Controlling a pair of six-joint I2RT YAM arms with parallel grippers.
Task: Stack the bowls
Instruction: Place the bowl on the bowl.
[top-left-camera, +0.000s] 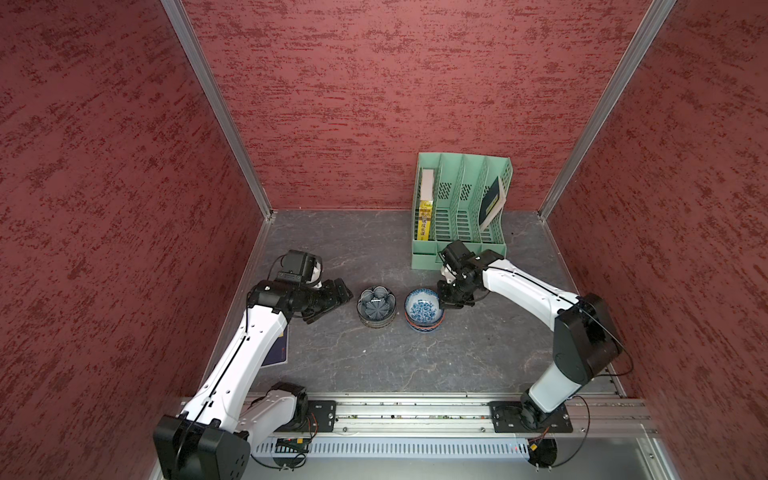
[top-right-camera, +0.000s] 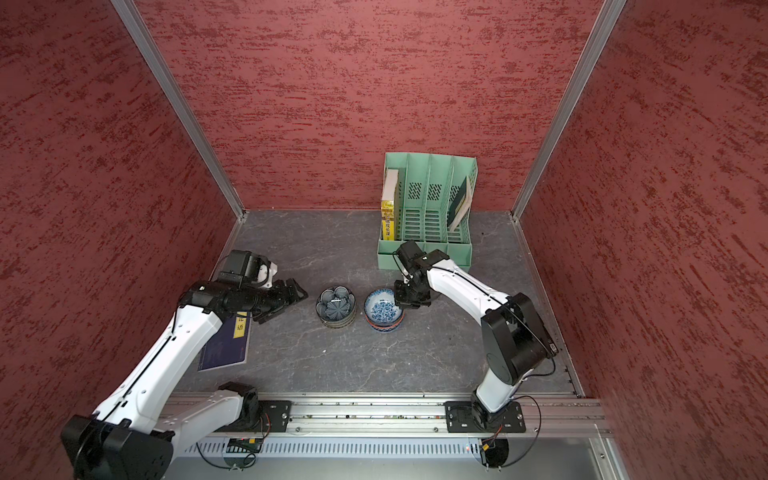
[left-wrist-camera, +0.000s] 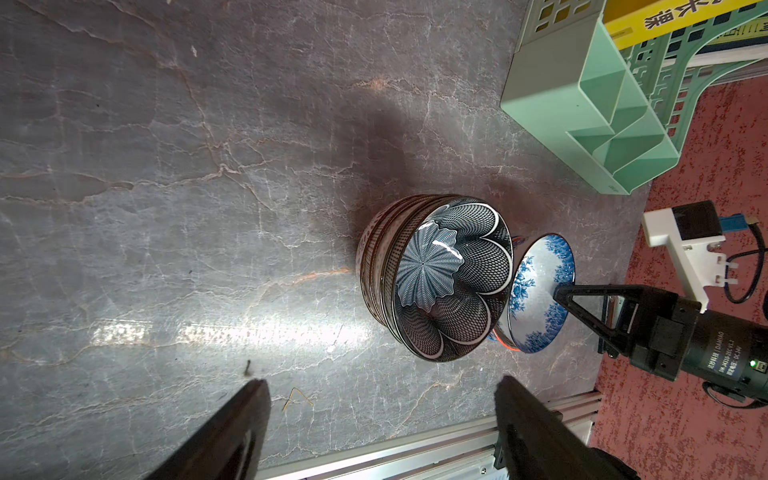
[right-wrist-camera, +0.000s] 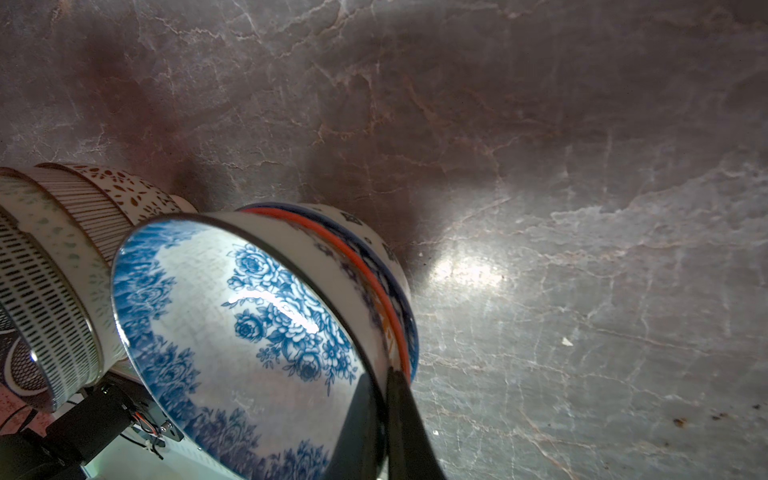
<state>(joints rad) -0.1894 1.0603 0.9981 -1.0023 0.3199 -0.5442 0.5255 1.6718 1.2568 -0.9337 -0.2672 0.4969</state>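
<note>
- Top views: the left arm (top-left-camera: 232, 365) looms nearest; the left gripper (top-left-camera: 332, 306) gapes empty just left of the dark stack (top-left-camera: 376, 309), probably waiting its turn.
- Left wrist: the right gripper (left-wrist-camera: 559, 293) pinches the blue bowl (left-wrist-camera: 536, 291) by its right rim, close beside the dark stack, mid-table.
- Right wrist: that bowl sits in the orange bowl (right-wrist-camera: 361, 257); a rim hold suits lifting it across.
</note>
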